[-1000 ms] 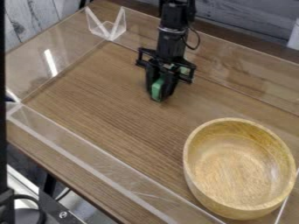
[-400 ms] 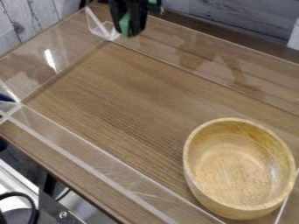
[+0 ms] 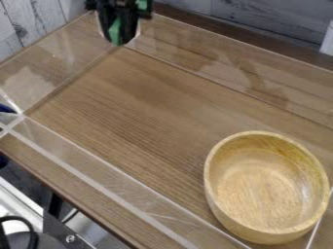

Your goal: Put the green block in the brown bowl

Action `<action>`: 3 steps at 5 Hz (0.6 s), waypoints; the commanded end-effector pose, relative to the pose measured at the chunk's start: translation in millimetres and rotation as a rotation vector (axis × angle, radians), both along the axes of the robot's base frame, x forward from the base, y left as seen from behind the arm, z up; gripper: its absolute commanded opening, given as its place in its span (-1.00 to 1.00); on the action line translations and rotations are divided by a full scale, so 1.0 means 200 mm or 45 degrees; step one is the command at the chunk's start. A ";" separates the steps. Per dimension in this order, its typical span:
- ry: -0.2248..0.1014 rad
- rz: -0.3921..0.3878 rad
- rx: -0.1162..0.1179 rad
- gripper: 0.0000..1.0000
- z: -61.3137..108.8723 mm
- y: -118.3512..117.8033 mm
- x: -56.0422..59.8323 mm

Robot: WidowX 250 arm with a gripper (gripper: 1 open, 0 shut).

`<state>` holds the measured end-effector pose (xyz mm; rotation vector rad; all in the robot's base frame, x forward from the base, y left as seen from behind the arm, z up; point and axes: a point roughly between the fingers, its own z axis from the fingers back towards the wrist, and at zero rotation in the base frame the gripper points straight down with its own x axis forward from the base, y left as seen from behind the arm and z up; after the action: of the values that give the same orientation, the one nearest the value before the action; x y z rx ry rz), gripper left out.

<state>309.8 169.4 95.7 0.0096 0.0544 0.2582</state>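
Observation:
The green block (image 3: 120, 29) hangs well above the table at the top left of the camera view, pinched between the black fingers of my gripper (image 3: 121, 21), which is shut on it. Only the lower part of the gripper shows; the rest is cut off by the top edge. The brown bowl (image 3: 224, 156), a wide shallow bowl of light wood, rests on the tabletop at the lower right with nothing inside. Gripper and block are far from the bowl, up and to the left of it.
The wooden tabletop (image 3: 143, 117) is fenced by low clear plastic walls (image 3: 92, 165) along the front and left. Planks of a pale wall (image 3: 33, 19) stand behind. Dark cables (image 3: 26, 233) hang below the front edge.
The gripper has lifted off the middle of the table with the green block in it and moved up and left towards the top edge of the view. The bowl has stayed put.

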 end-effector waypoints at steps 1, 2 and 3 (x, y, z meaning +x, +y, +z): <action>-0.066 0.020 0.077 -1.00 0.05 0.12 0.01; -0.042 0.058 0.098 -1.00 -0.02 0.20 -0.03; -0.025 0.085 0.115 -1.00 -0.07 0.22 -0.06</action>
<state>295.2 207.5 67.2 0.0733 0.0639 0.3152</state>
